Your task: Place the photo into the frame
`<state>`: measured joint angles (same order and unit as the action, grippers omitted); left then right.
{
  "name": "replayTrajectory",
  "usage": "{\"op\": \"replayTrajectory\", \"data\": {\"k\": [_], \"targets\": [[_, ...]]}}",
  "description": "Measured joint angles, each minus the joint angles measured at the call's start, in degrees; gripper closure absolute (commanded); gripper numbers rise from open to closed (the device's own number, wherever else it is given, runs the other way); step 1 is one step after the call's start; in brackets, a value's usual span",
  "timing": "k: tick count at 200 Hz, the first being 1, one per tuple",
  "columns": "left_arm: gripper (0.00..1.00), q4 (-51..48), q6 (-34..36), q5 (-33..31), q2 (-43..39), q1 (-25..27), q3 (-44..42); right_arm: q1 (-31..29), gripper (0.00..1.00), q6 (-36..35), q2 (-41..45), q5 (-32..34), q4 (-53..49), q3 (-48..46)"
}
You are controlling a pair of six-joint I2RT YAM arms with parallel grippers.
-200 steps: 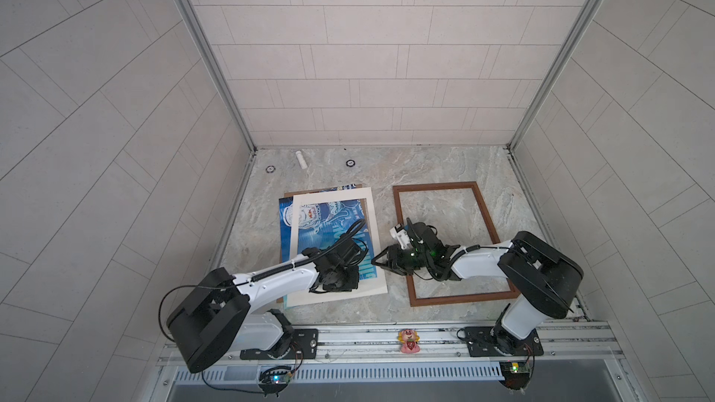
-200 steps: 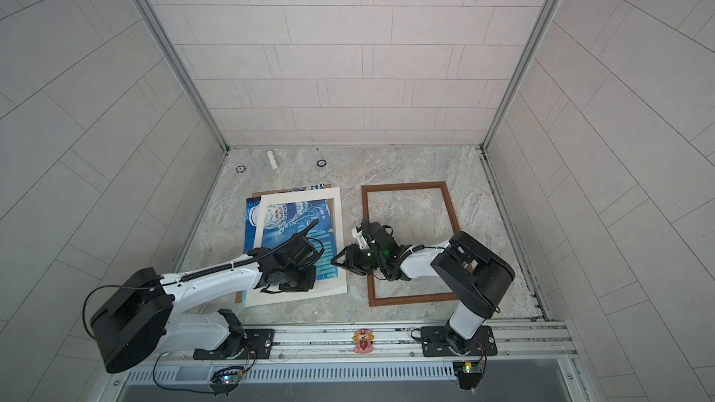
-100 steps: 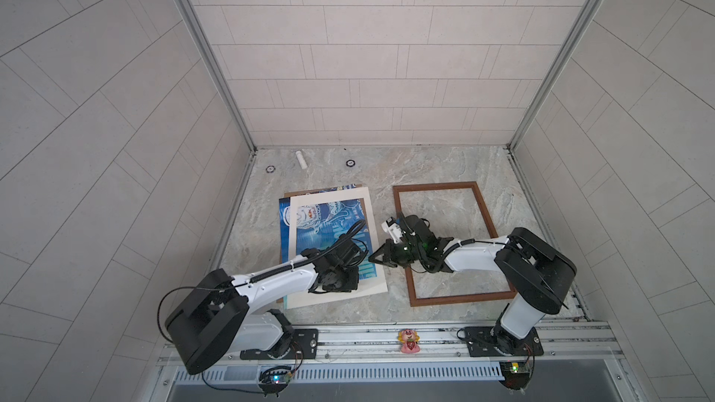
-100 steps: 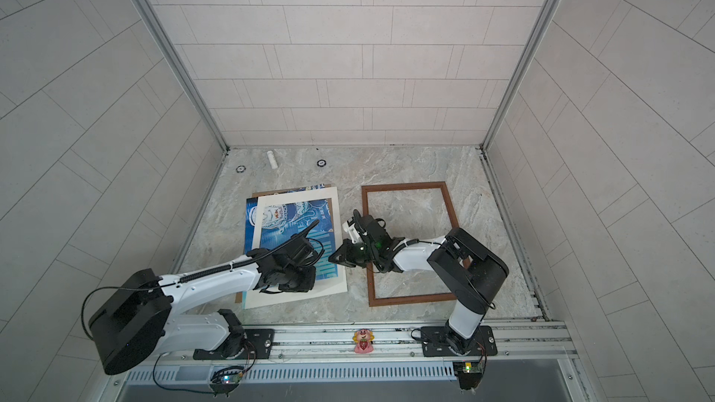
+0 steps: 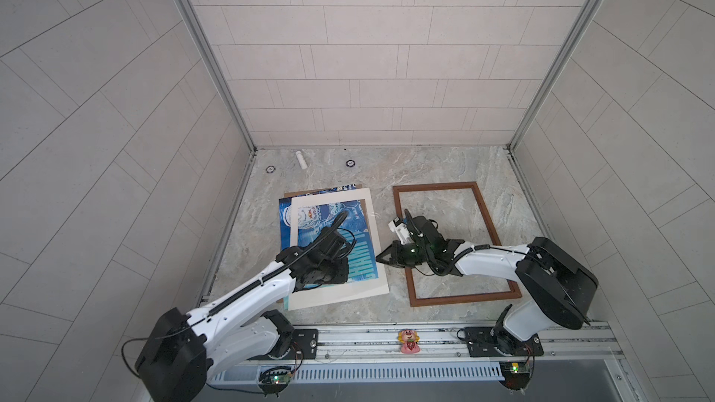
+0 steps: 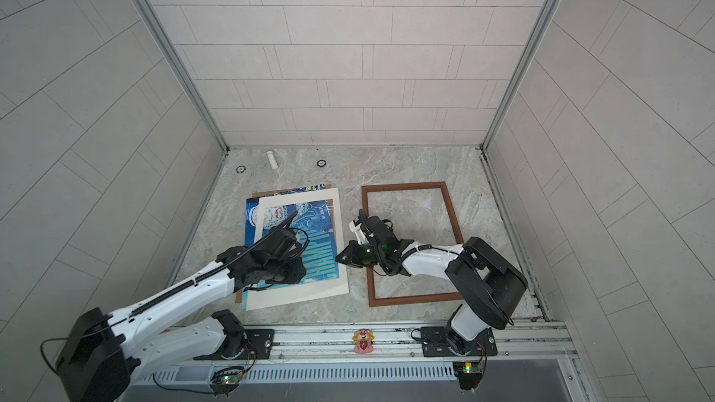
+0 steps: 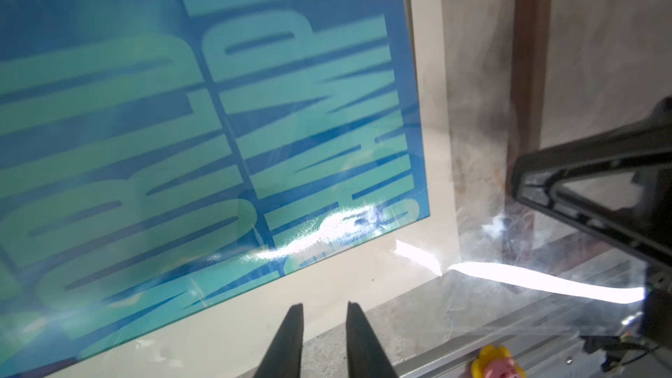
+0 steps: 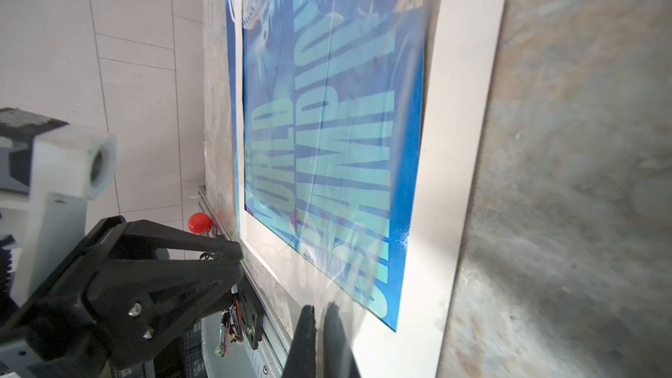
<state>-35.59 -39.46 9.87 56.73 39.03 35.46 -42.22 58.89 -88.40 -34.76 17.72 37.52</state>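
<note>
The photo is lying face up on the marble table, left of the frame, sandwiched between a cream mat above and a brown backing board below. The frame is lying empty just beside this stack. The step in hand looks to be uncovering the photo: the right gripper is reaching across the frame's left rail with its jaws pressed together, seemingly pinching the edge of a clear sheet covering the mat. The left gripper is hovering over the mat's near border, its jaws narrowly apart with nothing visibly between them. Next, sheet and mat probably need lifting away before the photo can slide out. A white tube and a pink toy are sitting well clear.
</note>
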Motion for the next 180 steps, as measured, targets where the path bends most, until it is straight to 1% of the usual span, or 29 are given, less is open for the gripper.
{"op": "replayTrajectory", "data": {"k": [8,21,35,52,71,81,98,115,128,153,180], "targets": [[0.52,-0.61,-0.04,-0.74,-2.25,-0.46,0.00,0.50,1.00,0.17,0.24,-0.26,0.87,-0.28],[0.50,-1.92,-0.96,-2.10,-5.51,-1.03,0.00,1.27,1.00,0.72,0.35,-0.81,2.45,-1.18],[0.45,-3.39,-1.27,-3.52,-7.67,-1.92,0.07,2.56,1.00,1.66,0.90,-1.60,4.37,-3.37],[0.43,-4.72,-2.16,-3.69,-8.24,-3.15,0.09,4.87,1.00,2.40,2.21,-2.67,4.76,-6.12],[0.38,-4.94,-2.62,-2.49,-7.61,-4.09,0.09,9.53,1.00,2.56,6.49,-4.00,3.02,-9.03],[0.38,-4.66,-2.78,-1.14,-7.06,-4.26,0.09,12.41,1.00,1.68,10.01,-4.63,0.33,-9.90],[0.36,-3.58,-2.73,2.08,-6.05,-4.26,0.00,17.84,1.00,-1.18,17.16,-4.94,-7.21,-9.84],[0.34,-1.42,-3.06,6.64,-4.92,-4.26,-0.74,22.05,1.00,-3.37,24.00,-5.14,-13.46,-9.92],[0.34,0.39,-3.67,10.54,-3.85,-4.24,-1.77,24.74,1.00,-3.67,28.24,-5.44,-15.87,-10.99],[0.29,3.82,-6.16,16.48,-2.80,-3.74,-5.40,29.46,1.00,-2.29,35.06,-6.64,-19.65,-14.86],[0.27,8.50,-10.01,20.13,-4.52,-3.23,-10.58,32.72,1.00,2.34,38.21,-8.44,-20.70,-18.10]]}}
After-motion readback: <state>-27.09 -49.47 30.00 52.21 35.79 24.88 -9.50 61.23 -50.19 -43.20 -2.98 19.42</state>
